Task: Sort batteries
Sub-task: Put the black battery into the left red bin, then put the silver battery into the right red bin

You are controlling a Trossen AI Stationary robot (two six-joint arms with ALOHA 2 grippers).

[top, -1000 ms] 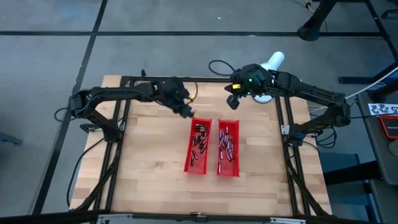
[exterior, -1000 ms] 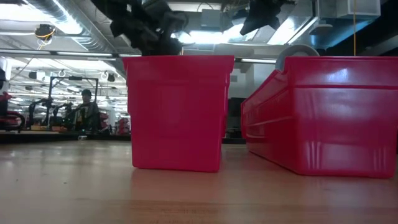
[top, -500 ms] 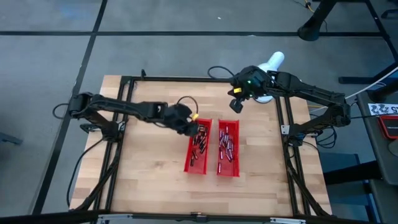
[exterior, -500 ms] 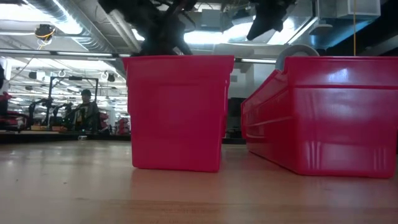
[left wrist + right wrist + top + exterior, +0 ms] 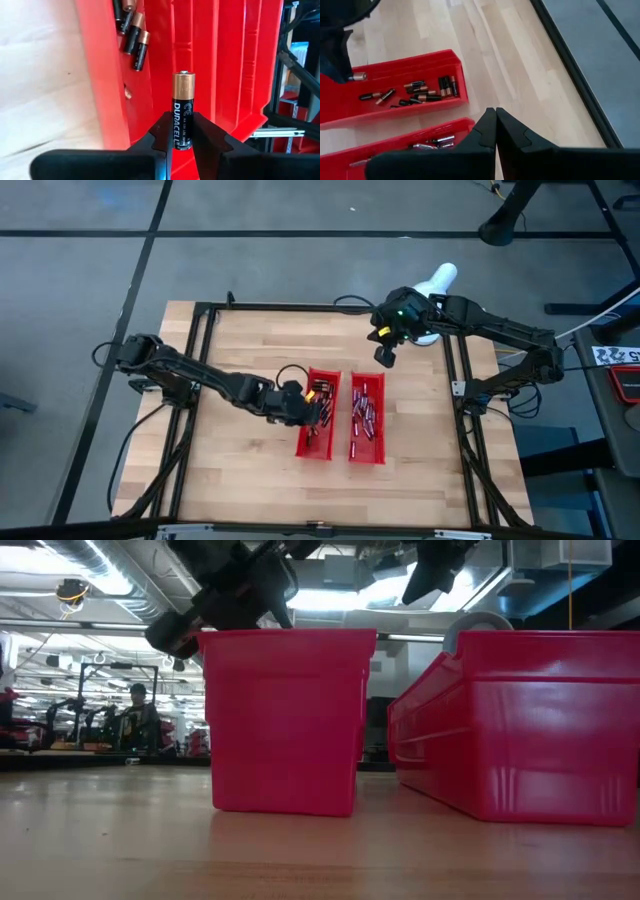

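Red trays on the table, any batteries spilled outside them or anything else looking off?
Nothing stands out. No batteries lie on the wood; both red trays sit side by side. The left gripper holds one battery above the left tray.

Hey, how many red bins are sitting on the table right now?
2. The left red bin lies under the left gripper; the right red bin lies right beside it, on the right arm's side.
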